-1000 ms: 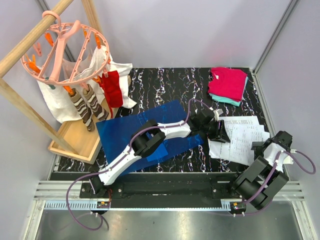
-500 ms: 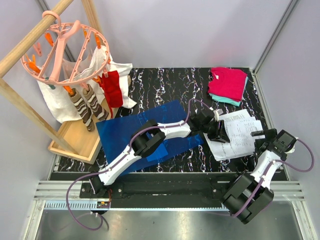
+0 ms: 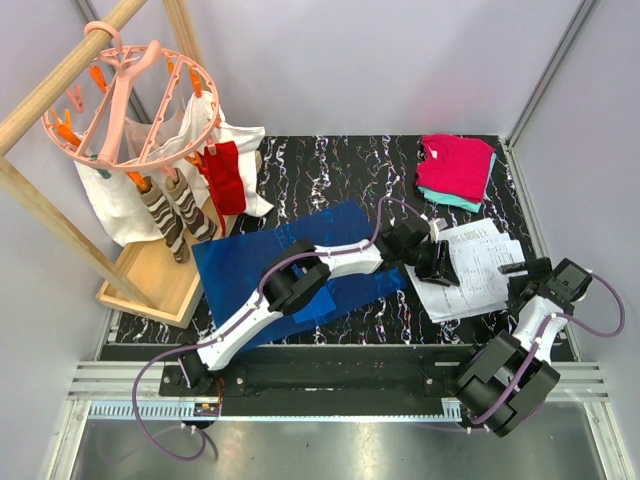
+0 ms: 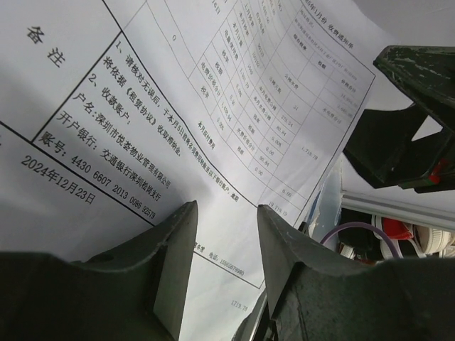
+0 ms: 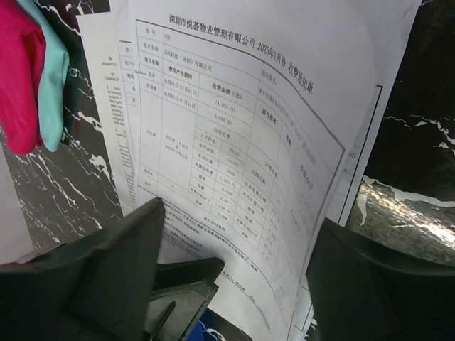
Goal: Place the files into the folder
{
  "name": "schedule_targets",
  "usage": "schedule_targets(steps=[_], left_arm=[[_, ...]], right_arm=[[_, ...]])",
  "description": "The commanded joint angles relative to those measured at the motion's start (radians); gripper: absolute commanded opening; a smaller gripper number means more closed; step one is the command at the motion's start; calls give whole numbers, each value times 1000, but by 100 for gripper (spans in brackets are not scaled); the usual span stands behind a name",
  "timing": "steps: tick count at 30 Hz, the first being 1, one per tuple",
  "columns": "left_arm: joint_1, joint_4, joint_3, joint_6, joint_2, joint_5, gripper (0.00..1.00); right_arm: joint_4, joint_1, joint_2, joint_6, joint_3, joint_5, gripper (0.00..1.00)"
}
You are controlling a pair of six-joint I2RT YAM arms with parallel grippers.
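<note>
The top sheet of the files (image 5: 234,163) under my right wrist is headed 深圳市悦荟物业管理有限公司 2025年1月份 收费通知单; the figures in the table below it are too small for me to read with certainty. Under my left wrist, the near end of the files (image 4: 142,92) has a box labelled 备注. Beside it I read 收款账户, 户名:深圳市悦荟物业管理有限公司, the account number 4430 6607 2013 0086 92579 and the date 2024年12月23日.

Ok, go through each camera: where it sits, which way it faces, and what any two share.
Top external: above and behind the bases, looking down on the table; left arm, right arm, folder and papers show.
Left wrist: on the left arm, close over the papers; left gripper at the bottom.
Right wrist: on the right arm, facing papers and folded clothes; right gripper at the bottom.
Shared: all three show the papers.
</note>
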Motion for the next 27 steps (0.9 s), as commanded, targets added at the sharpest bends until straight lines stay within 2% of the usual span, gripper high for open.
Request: schedule_targets(steps=[1, 2, 5, 6, 8, 9, 11, 15, 18, 19, 22, 23, 25, 26, 27], left_arm=[[2, -110, 39, 55, 5, 29, 48], [1, -142, 61, 81, 4, 36, 49], [7, -208, 96, 129, -19, 37, 54], [10, -204, 93, 135, -31, 46, 57], [16, -204, 104, 140, -80, 66, 65], [19, -215, 115, 155, -99, 69, 67], [21, -253, 142, 172, -161, 69, 72], [24, -273, 127, 190, -290, 51, 75], [33, -267, 54, 196, -434, 34, 76], [45, -265, 21, 205, -470, 22, 76], [94, -239, -175, 244, -657, -56, 77], [111, -219, -289, 259, -704, -71, 77], [164, -225, -394, 290, -852, -113, 78], [181, -242, -495, 332, -902, -128, 78], [210, -254, -546, 359, -1007, -179, 78]], right_arm=[[62, -3, -9, -28, -9, 12, 74], [62, -4, -16, -35, -6, 32, 63], [62, -4, -45, -61, 14, 83, 48], [63, -3, -55, -59, 18, 89, 35], [75, -3, -76, -58, 26, 98, 22], [77, -3, -81, -61, 40, 98, 12], [74, 0, -96, -71, 63, 103, 0], [40, 12, -127, -96, 170, 98, 0], [26, 77, -136, -107, 244, 101, 0], [28, 142, -134, -113, 262, 106, 0], [39, 265, -89, -139, 363, 97, 0], [36, 343, -66, -140, 394, 65, 0], [39, 423, 11, -159, 495, 13, 0], [32, 530, 36, -171, 530, -7, 0], [19, 578, 86, -191, 604, -11, 0]])
